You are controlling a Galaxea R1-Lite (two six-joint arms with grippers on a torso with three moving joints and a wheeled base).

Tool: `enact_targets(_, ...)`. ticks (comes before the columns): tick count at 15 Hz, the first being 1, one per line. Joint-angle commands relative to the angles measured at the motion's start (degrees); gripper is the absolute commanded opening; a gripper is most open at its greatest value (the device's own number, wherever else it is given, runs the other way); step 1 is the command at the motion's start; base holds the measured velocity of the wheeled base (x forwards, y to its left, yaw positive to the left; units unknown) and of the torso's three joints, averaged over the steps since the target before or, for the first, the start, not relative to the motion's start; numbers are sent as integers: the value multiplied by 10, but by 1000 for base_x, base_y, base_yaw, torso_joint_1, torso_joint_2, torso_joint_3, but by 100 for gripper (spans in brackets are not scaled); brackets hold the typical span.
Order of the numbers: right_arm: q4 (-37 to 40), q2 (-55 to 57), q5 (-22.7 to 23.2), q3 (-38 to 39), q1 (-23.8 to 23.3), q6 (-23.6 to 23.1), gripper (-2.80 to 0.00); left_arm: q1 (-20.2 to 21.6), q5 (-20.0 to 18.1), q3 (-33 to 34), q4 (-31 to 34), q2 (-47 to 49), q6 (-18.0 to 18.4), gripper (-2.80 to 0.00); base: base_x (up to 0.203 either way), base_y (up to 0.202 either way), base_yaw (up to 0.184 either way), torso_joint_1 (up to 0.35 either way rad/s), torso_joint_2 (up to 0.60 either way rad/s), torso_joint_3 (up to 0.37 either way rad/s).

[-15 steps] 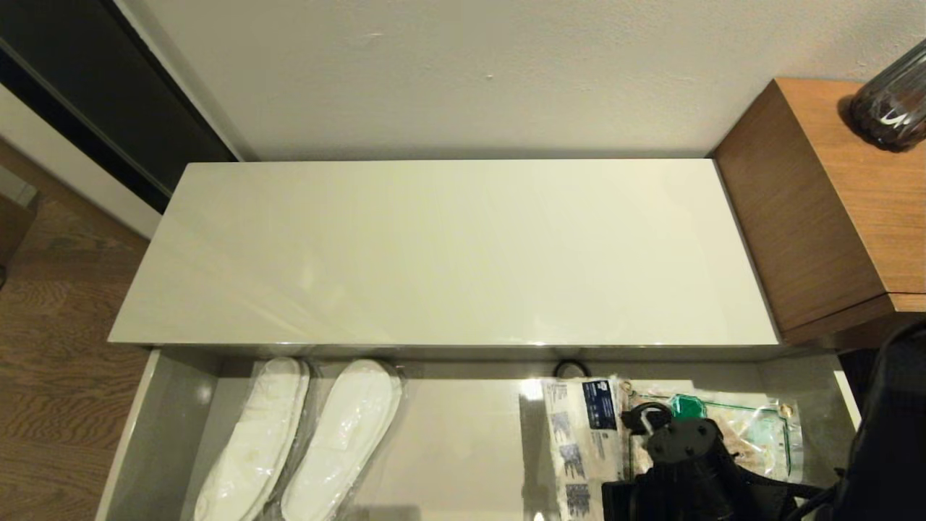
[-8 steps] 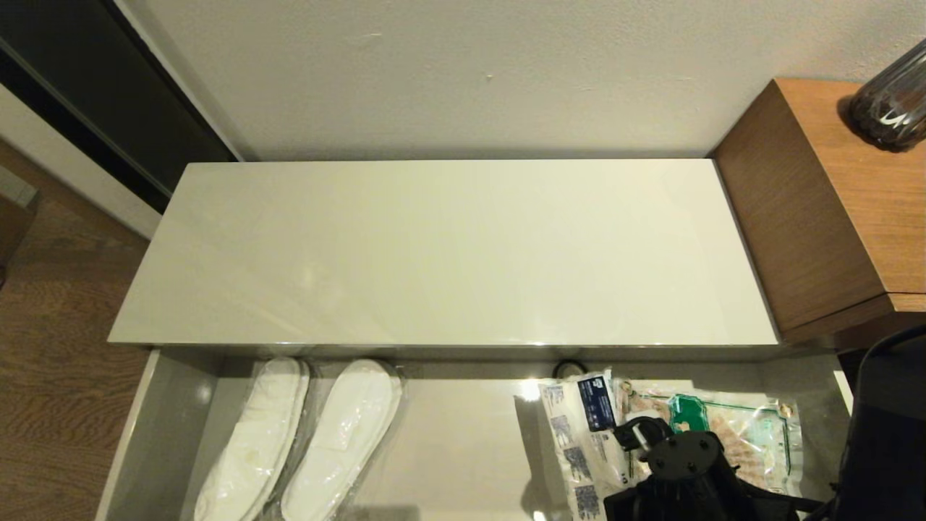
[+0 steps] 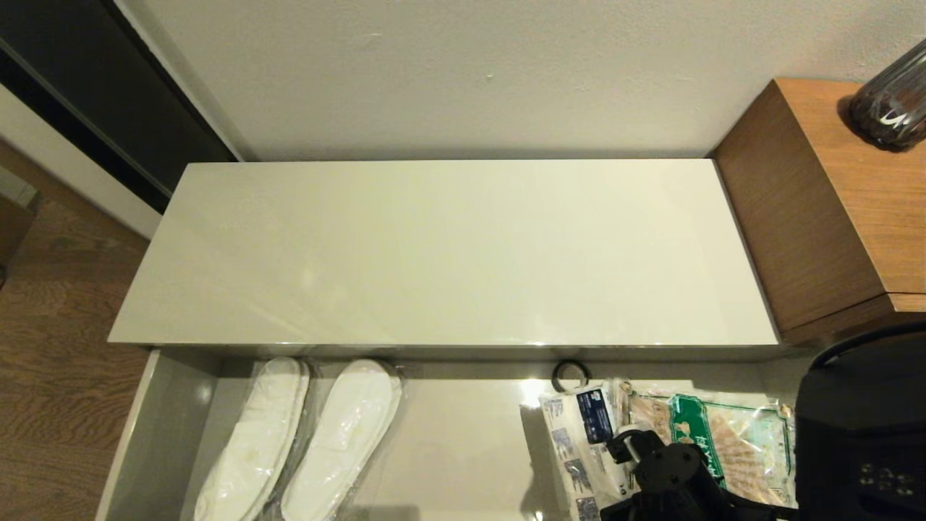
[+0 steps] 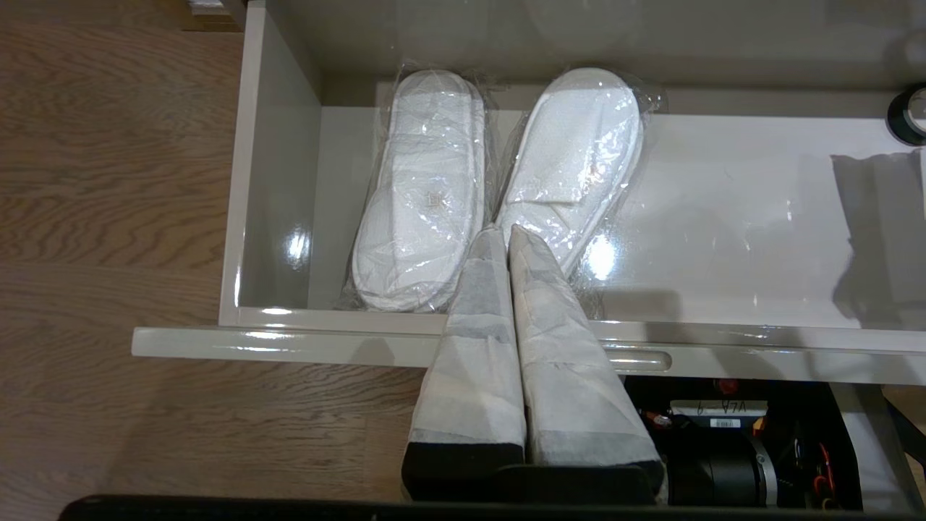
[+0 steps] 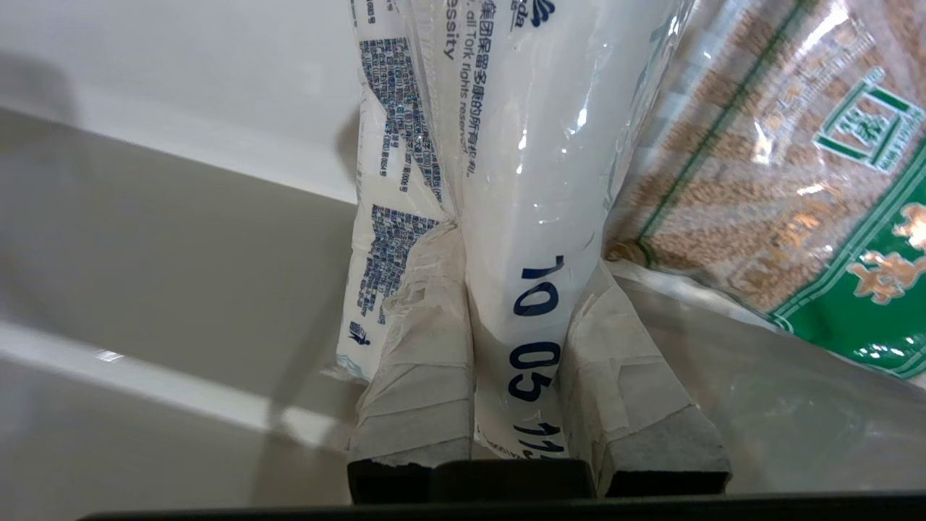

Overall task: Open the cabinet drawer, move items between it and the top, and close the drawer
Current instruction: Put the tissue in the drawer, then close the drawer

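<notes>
Packet in white point(image 5: 506, 217), with its grey-blue print, sat clamped between the right gripper's point(image 5: 515, 347) taped fingers point(image 5: 419, 376), pinched by one end, probably so it could be lowered into the drawer. Just beside that packet lay the clear green-labelled packet point(image 3: 723, 441), both inside the open cabinet drawer point(image 3: 166, 427). Well apart from the packet, the left gripper point(image 4: 503, 239) hung parked over the wrapped slippers point(image 4: 427, 195), fingers pressed together.

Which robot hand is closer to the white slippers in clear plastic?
The left. The left gripper hangs shut right over the plastic-wrapped white slippers in the open grey drawer. The right gripper pinches the white printed packet at the drawer's other end.
</notes>
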Motion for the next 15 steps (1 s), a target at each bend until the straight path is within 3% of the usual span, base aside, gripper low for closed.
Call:
enact_targets(1,-22,35,-9,1,0,1,-280,0,0,0,1,0,0,-280,0,0,0,0,0,0)
enact_targets(4,-72,57,-28,11,0,-11,-280,0,1,0,1,0,0,-280,0,0,0,0,0,0)
enact_targets(5,-73,56,-30,10,0,-12,0,0,0,0,1,0,0,-280,0,0,0,0,0,0)
enact_targets(12,-74,44,-29,15,1,-13,0,0,1,0,1,0,0,-280,0,0,0,0,0,0)
enact_targets(15,-53,-35,-28,14,0,-23,0,0,0,0,1,0,0,-280,0,0,0,0,0,0)
